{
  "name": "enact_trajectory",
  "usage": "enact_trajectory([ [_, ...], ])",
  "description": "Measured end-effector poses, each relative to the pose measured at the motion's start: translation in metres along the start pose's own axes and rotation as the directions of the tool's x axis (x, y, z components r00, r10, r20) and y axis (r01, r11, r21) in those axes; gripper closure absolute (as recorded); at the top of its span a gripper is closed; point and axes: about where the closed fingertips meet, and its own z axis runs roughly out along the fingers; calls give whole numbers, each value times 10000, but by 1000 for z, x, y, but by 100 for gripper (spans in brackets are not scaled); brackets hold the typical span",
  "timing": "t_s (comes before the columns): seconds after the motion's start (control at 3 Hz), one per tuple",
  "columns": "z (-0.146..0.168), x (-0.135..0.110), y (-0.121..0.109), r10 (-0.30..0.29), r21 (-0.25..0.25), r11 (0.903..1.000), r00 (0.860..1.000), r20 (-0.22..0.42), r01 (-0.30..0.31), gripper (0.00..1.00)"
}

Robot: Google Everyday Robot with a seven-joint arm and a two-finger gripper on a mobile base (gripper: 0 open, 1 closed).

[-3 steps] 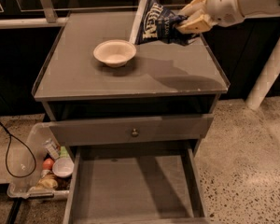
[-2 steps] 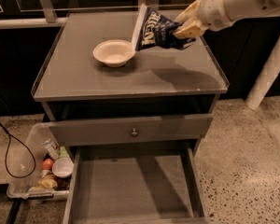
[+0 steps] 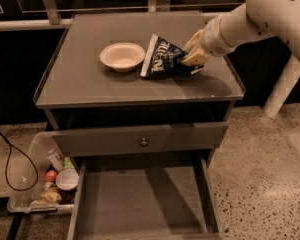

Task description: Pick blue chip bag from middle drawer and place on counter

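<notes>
Navy-dark and crinkled, the blue chip bag (image 3: 164, 60) is sitting on the counter (image 3: 115, 86), right of centre. Its white end strip is pointing left and its lower edge is appearing to touch the grey top. The gripper (image 3: 190, 54) is reaching in from the right on a pale arm (image 3: 250, 19). Its tan fingers (image 3: 195, 60) are pinching the bag's right-hand end, one lying behind the crumpled foil and the other in front of it. The bag's lettered face is tilting toward the camera, fanning out leftward from the pinched end. A shallow cream bowl (image 3: 122, 56) is standing just beside the white strip; whether the two are touching cannot be told. Below, a drawer front (image 3: 180, 136) with a round knob is sitting under the counter, and beneath it the middle drawer (image 3: 140, 204) is standing pulled open, showing its flat grey bottom. A clear plastic bin (image 3: 37, 186) of small packets and cups is resting on the floor at the cabinet's left.
</notes>
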Motion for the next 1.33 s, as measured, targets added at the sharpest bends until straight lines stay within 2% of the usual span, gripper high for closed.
enact_trajectory([
  [0.33,11,10,9,87,-198,9998,9998,-193,-91,100],
  [0.67,11,10,9,87,-199,9998,9998,-193,-91,81],
  [1.33,11,10,9,87,-200,9998,9998,-193,-91,35],
])
